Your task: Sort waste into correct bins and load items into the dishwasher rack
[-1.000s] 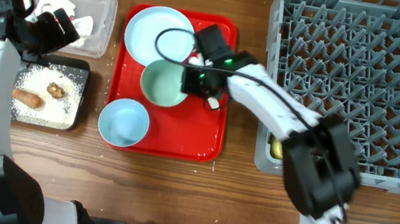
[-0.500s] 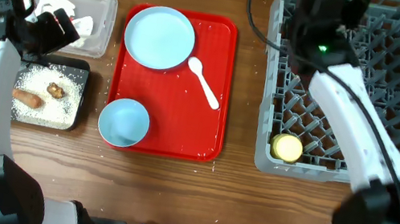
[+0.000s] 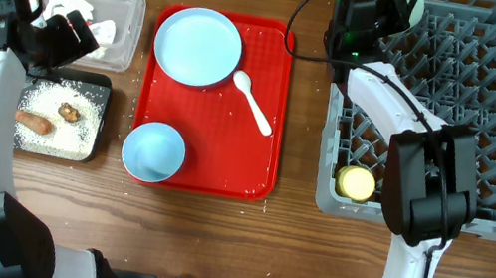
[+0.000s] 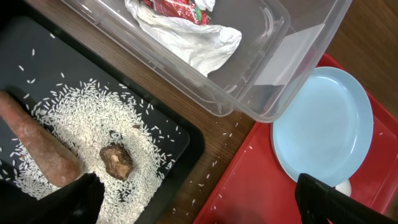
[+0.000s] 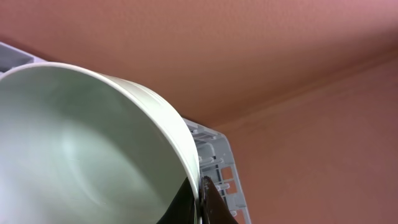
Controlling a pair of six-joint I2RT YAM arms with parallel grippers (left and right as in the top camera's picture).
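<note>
My right gripper [image 3: 388,5] is shut on the rim of a pale teal bowl [image 5: 81,143] and holds it tilted above the far left corner of the grey dishwasher rack [image 3: 474,116]. A yellow cup [image 3: 357,184] sits in the rack's near left corner. A pale blue plate [image 3: 198,45], a white spoon [image 3: 254,103] and a blue bowl [image 3: 153,151] lie on the red tray [image 3: 252,175]. My left gripper [image 4: 199,205] is open and empty over the black tray's [image 4: 186,140] right edge. Rice, a carrot piece [image 4: 37,146] and a brown lump [image 4: 116,160] lie in it. White paper [image 4: 186,40] and red wrapper [image 4: 177,7] lie in the clear tub [image 4: 292,56].
Loose rice grains lie on the wood between the black tray and the red tray [image 4: 217,177]. The rack fills the right side of the table up to its far edge. The right arm's base [image 3: 420,198] stands at the rack's near left side.
My right gripper took the teal bowl off the red tray and carried it up and right to the rack's far left corner. The left arm has not moved.
</note>
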